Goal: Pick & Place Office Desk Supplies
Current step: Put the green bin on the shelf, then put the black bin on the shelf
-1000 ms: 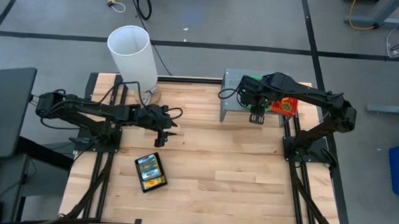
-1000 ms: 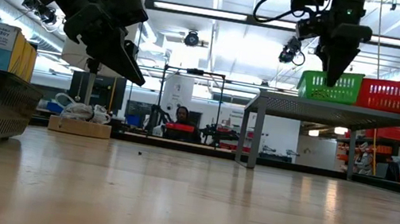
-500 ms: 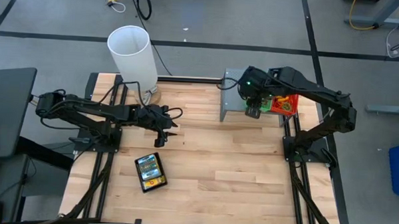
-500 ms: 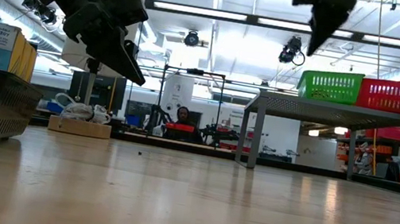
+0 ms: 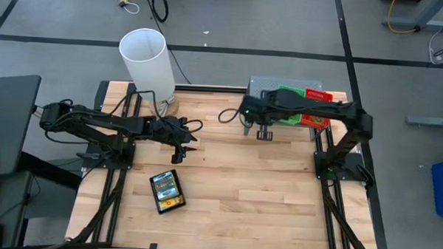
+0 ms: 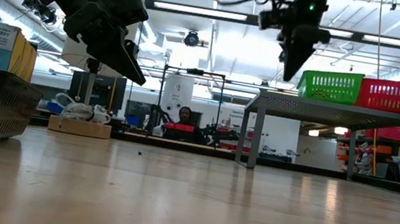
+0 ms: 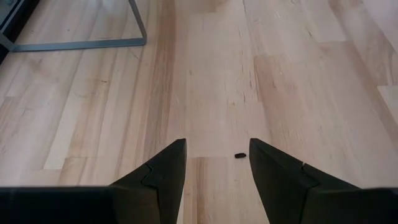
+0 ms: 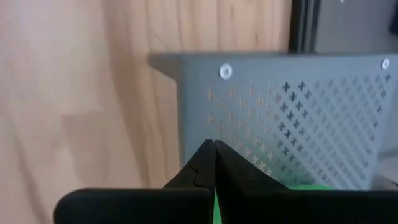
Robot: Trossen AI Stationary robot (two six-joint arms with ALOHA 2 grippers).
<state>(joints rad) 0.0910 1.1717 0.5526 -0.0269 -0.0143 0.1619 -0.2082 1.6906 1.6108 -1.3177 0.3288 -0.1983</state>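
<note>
- High view showed the right gripper pinched shut, empty, beside the grey riser; it risked clipping it.
- Left gripper hung part-open, empty.
- Crayon box sat in the black tray toward the tabletop front-left, unreached.

green tray beside red tray, crayon box in black tray

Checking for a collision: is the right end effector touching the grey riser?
Apart. The low view shows the right end effector, shut and empty, hanging in the air above the left end of the grey perforated riser, with open background visible between them.
</note>
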